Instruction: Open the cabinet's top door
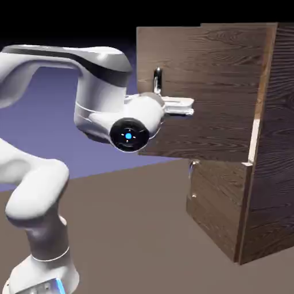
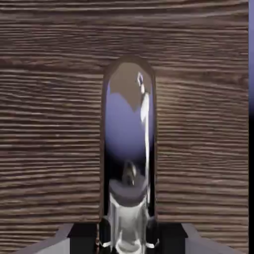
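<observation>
The cabinet (image 1: 274, 149) is a dark wood-grain box at the exterior view's right. Its top door (image 1: 212, 97) stands swung out from the cabinet body, its free edge toward the left. The upper end of its silver bar handle (image 1: 157, 78) shows above my hand. My gripper (image 1: 159, 95) is at this handle, with its fingers hidden behind my white wrist. In the hand view the curved silver handle (image 2: 129, 149) fills the middle against the door's wood grain (image 2: 49, 124). My gripper (image 2: 128, 239) is shut on it at the bottom edge.
The shorter lower door (image 1: 218, 209) sits flush below, with a small silver handle (image 1: 192, 167). My arm arches from the lower left across the brown table (image 1: 132, 229). A blue-violet backdrop lies behind.
</observation>
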{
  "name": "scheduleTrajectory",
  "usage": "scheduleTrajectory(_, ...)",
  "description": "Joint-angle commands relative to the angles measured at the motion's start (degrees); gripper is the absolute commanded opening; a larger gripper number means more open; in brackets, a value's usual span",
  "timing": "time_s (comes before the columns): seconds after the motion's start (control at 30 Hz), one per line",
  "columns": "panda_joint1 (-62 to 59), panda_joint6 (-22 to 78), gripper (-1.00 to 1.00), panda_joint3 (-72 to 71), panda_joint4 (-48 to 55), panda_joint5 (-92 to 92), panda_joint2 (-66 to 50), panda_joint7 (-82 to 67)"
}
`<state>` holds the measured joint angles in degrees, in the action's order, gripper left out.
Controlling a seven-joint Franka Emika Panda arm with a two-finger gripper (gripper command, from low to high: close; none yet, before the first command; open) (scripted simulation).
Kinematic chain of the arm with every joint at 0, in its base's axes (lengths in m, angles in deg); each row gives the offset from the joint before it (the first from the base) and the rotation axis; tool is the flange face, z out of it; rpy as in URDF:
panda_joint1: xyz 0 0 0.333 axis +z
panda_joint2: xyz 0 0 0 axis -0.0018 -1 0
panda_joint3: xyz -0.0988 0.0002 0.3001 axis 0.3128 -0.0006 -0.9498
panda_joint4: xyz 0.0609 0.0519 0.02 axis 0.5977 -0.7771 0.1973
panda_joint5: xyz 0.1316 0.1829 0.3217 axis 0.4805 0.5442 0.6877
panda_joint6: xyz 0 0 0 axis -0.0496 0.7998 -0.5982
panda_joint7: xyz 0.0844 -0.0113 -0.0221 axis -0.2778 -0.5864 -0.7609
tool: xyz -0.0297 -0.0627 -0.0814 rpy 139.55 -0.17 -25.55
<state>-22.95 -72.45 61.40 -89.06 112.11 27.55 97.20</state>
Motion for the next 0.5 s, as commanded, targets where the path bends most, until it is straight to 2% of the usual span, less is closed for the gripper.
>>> scheduleTrajectory(0.0, 0.7, 2.6, -1.0, 1.9, 1.7, -1.5, -1.9, -0.6)
scheduleTrajectory(0.47, 12.2, 36.4, -1.0, 22.6, 28.4, -11.5, -30.6, -11.2)
